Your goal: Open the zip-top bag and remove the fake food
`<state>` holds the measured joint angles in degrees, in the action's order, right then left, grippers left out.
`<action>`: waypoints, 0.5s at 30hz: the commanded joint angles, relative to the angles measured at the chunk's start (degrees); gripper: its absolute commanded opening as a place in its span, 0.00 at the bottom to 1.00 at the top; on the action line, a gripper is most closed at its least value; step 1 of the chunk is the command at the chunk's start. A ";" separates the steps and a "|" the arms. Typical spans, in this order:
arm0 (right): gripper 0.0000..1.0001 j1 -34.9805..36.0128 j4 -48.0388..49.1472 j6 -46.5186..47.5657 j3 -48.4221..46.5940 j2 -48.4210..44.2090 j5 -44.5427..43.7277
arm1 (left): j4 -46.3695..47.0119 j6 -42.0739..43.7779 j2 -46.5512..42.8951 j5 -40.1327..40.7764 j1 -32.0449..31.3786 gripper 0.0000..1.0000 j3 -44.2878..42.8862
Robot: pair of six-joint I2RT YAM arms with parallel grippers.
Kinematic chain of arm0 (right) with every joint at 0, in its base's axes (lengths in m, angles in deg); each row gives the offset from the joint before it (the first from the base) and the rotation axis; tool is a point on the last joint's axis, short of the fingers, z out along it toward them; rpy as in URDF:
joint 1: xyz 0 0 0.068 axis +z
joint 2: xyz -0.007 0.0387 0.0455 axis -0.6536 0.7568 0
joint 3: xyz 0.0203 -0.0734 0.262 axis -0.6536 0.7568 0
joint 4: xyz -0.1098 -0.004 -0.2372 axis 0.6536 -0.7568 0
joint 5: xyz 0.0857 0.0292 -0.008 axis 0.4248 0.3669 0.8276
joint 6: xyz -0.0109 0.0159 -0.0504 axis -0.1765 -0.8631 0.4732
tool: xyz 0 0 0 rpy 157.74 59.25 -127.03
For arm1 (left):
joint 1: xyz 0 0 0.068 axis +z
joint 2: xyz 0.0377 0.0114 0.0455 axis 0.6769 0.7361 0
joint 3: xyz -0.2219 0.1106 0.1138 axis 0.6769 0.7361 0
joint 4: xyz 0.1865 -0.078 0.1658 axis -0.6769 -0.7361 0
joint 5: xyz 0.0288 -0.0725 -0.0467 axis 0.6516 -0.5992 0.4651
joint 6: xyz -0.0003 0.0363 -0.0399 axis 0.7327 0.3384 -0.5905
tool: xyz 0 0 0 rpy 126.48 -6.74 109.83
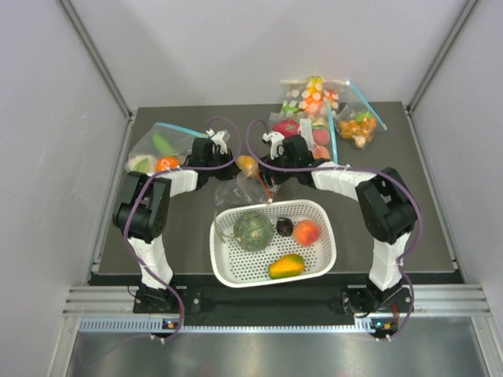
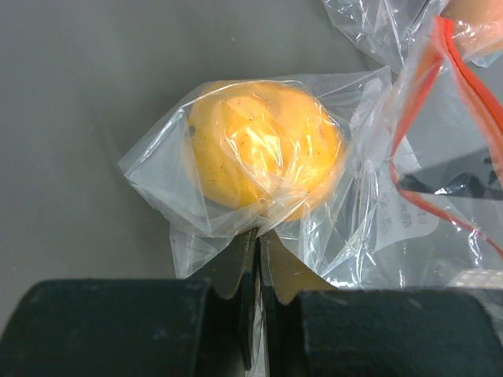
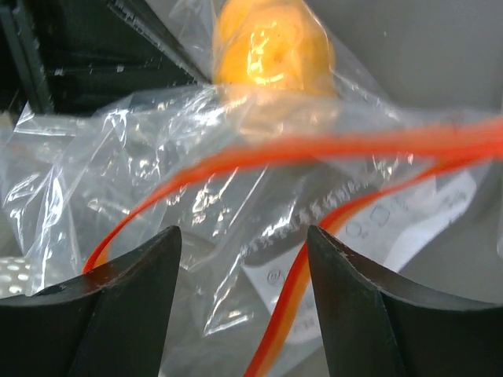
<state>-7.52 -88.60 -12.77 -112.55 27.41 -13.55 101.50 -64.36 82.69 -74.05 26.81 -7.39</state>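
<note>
Zip-top bag [image 1: 240,191] — one small clear crinkly plastic bag with a red-orange zip strip [image 3: 330,145]. It is between the two grippers, just beyond the far rim of the basket, at the middle of the dark grey table [image 1: 196,243].

Count of fake food pieces: five.
- In the zip-top bag: one small round orange [image 2: 259,149], lodged in a corner of the film.
- In the white perforated plastic basket [image 1: 228,271]: four pieces — one dark green round melon [image 1: 253,230], one small dark piece [image 1: 284,226], one orange-red peach [image 1: 306,232] and one yellow-orange mango [image 1: 286,266]. The melon, dark piece and peach sit in a row at the far side. The mango lies alone at the near side.

Left gripper [image 2: 258,236]: fingers pressed together, pinching the bag film directly below the small round orange.

Right gripper [image 3: 244,233]: fingers spread apart. The zip strip and loose film of the bag mouth pass across the gap between them.

Other containers: one clear bag with a blue zip strip [image 1: 157,145] at the far left, holding green and orange toy pieces. A cluster of clear bags of toy food [image 1: 322,114] lies at the far right. These overlap, so the count cannot be told.
</note>
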 commanded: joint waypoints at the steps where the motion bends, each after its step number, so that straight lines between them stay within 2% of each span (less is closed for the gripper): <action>1: 0.65 0.80 1.93 0.16 3.18 -7.83 -2.10 | -1.33 1.64 -0.91 1.10 -0.12 0.08 -0.47; 5: 0.65 0.80 1.05 1.47 4.24 -10.30 -1.76 | -0.55 0.85 -1.88 -1.00 -0.29 0.08 -0.46; 10: 0.65 0.89 0.34 2.00 1.88 -5.83 0.44 | 1.48 -0.12 -1.53 -6.71 -0.82 0.08 -0.99; 15: 0.64 0.80 0.96 1.74 1.17 -1.78 0.27 | 1.66 0.23 -1.96 -8.21 -1.00 0.07 -0.82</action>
<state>-7.30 -88.80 -11.81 -109.27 23.87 -14.17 101.57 -64.47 82.67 -79.08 26.15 -7.39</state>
